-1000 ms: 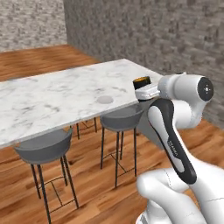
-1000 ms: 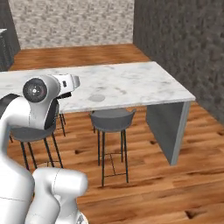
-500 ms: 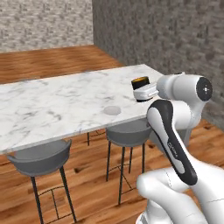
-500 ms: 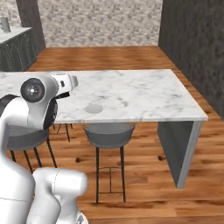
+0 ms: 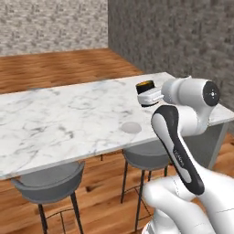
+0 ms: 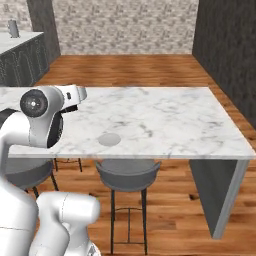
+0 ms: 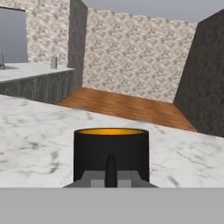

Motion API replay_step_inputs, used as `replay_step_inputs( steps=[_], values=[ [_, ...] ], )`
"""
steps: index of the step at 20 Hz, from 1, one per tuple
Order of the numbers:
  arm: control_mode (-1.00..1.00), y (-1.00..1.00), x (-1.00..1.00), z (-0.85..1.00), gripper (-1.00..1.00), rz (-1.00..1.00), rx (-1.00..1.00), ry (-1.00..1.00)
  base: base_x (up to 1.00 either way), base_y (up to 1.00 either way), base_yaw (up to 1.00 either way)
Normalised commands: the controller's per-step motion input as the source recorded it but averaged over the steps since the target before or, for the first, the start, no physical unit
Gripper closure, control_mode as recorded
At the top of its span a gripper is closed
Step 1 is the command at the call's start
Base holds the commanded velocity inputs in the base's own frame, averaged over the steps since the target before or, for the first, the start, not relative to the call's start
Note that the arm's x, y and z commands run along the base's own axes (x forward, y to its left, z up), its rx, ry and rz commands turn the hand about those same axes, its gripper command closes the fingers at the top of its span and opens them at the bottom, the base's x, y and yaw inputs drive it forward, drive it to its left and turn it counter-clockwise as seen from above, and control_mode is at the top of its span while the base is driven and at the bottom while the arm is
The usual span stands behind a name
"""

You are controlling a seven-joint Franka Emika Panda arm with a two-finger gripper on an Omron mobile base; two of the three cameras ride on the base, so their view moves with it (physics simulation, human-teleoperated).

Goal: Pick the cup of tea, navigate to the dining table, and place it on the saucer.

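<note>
Gripper: your two-finger gripper (image 7: pixel 110 177) is clamped tight on the black cylindrical cup of tea (image 7: pixel 110 151).
Cup: upright above the white marble dining table (image 5: pixel 59 119).
Saucer: pale grey round saucer (image 5: pixel 132 127) lies near the table's front edge, apart from the cup.

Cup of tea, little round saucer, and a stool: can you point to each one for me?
cup of tea (image 7: pixel 110 151): hand view, on its black front wall.
saucer (image 6: pixel 109 139): right base view, middle of the flat grey disc.
stool (image 6: pixel 127 174): right base view, on the grey seat under the table edge.
</note>
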Motion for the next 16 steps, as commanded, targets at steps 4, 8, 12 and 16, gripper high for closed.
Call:
replay_step_inputs(
  steps=[4, 8, 12, 16],
  values=[
    [1.0, 0.0, 0.0, 0.0, 1.0, 0.0, 0.0, 0.0, 1.0, -0.36, 0.2],
    [1.0, 0.0, 0.0, 0.0, 1.0, 0.0, 0.0, 0.0, 0.34, -0.74, 0.17],
    [1.0, 0.0, 0.0, 0.0, 1.0, 0.0, 0.0, 0.0, 0.01, -0.56, 0.09],
    [1.0, 0.0, 0.0, 0.0, 1.0, 0.0, 0.0, 0.0, 0.27, -0.31, 0.13]
  ],
)
